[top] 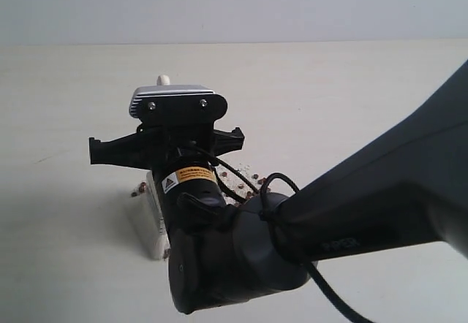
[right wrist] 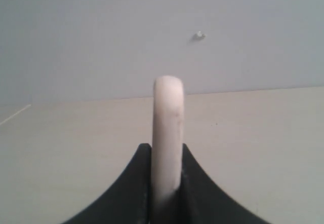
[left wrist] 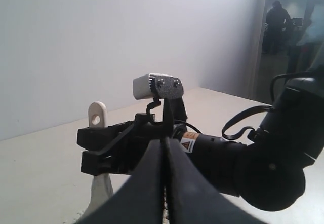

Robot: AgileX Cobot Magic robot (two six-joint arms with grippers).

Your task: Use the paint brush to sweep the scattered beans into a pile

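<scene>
Standing upright near the desk [top: 351, 89] centre, the paint brush [right wrist: 168, 112] is clamped by its pale handle between the fingers [right wrist: 132, 188] of the right gripper [right wrist: 166, 181], while the left gripper [left wrist: 164, 148] is clenched on nothing. Its off-white head seems to touch the desk, with the beans [top: 245, 182] scattered mostly toward 2 o'clock from it. The brush looks light, stiff in the handle, soft in the bristles, so this handle grip suits; the round beans would likely roll.
</scene>
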